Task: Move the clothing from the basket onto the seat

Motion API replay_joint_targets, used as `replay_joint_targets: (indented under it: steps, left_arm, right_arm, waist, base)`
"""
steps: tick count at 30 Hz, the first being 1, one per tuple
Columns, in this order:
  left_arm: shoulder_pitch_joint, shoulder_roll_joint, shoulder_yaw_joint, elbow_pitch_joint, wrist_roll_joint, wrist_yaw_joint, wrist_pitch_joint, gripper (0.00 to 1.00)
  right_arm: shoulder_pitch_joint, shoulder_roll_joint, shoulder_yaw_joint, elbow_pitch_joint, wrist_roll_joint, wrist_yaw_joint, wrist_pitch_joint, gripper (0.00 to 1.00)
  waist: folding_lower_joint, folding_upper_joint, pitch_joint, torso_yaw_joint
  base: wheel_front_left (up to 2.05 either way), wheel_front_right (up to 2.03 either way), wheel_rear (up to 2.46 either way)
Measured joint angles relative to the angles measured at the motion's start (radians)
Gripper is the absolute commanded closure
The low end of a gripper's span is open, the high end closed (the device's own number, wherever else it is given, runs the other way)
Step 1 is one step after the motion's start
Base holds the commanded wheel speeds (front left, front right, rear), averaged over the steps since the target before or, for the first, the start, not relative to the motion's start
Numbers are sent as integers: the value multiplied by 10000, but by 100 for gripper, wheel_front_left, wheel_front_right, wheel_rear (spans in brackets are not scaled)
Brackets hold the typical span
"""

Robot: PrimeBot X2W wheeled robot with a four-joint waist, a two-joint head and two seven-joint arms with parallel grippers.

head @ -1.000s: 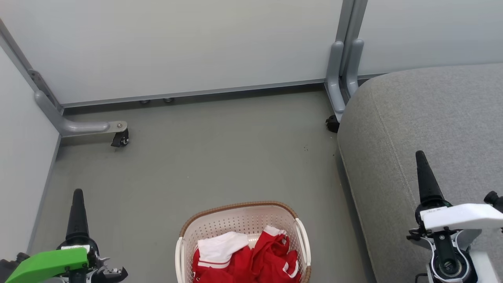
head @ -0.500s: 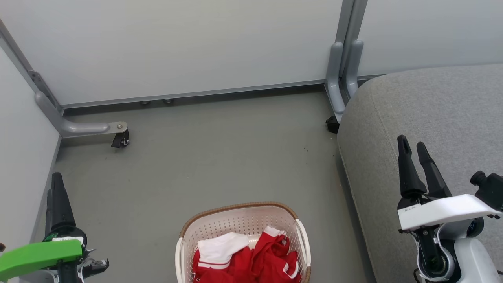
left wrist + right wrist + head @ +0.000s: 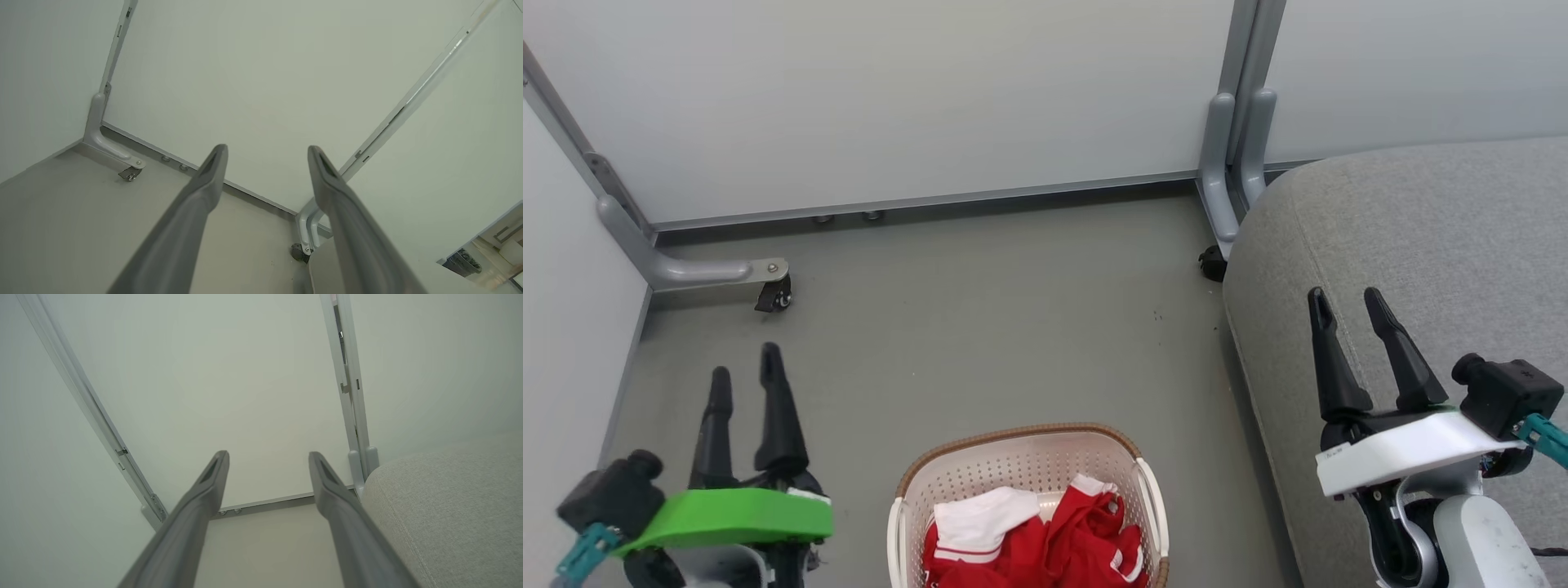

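The cream basket [image 3: 1005,457] with its brown rim stands on the floor at the bottom centre of the head view. Inside it lies the red clothing [image 3: 1086,539], with a white panel on its left part. The grey seat [image 3: 1437,245] takes up the right side and also appears in the right wrist view, seat [image 3: 449,506]. My left gripper [image 3: 745,361] is open over the floor, left of the basket, holding nothing. My right gripper [image 3: 1346,299] is open above the seat's left edge, with nothing between its fingers. Both wrist views, left gripper [image 3: 266,150] and right gripper [image 3: 267,456], confirm spread, empty fingers.
Pale partition walls [image 3: 915,90] close off the back and left. Grey metal feet with castors [image 3: 772,292] stand on the floor at the left and beside the seat's corner. Open grey floor [image 3: 980,327] lies between the basket and the walls.
Both arms have turned so each gripper's two fingers now show spread apart. The left gripper shifted right toward the basket; the right gripper moved left and slightly up. Clothing and basket are unmoved.
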Motion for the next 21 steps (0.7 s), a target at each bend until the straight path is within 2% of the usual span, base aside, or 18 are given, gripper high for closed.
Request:
replay_joint_targets:
  steps: [5, 11, 17, 21]
  left_arm:
    - [101, 2, -984, 40, 1467, 426, -123, 0]
    - [152, 88, -1609, 374, 2445, 1116, -295, 0]
    - [148, 416, -2380, 625, 3137, 1718, -430, 0]
    - [146, 558, -2800, 704, 3348, 1912, -529, 0]
  right_arm:
    - [71, 2, 6, 155, -838, 2, -132, 0]
    - [196, 109, -50, 295, -1593, 2, -301, 0]
    - [212, 161, 25, 270, -2127, 2, -424, 0]
    - [234, 178, 151, 226, -2441, 2, -537, 0]
  waist:
    - [0, 0, -44, -22]
    - [0, -1, -91, -49]
    - [0, -1, -135, -92]
    - [0, -1, -176, -110]
  base:
    - [0, 0, 0]
    - [0, 0, 0]
    - [0, 0, 0]
    - [0, 0, 0]
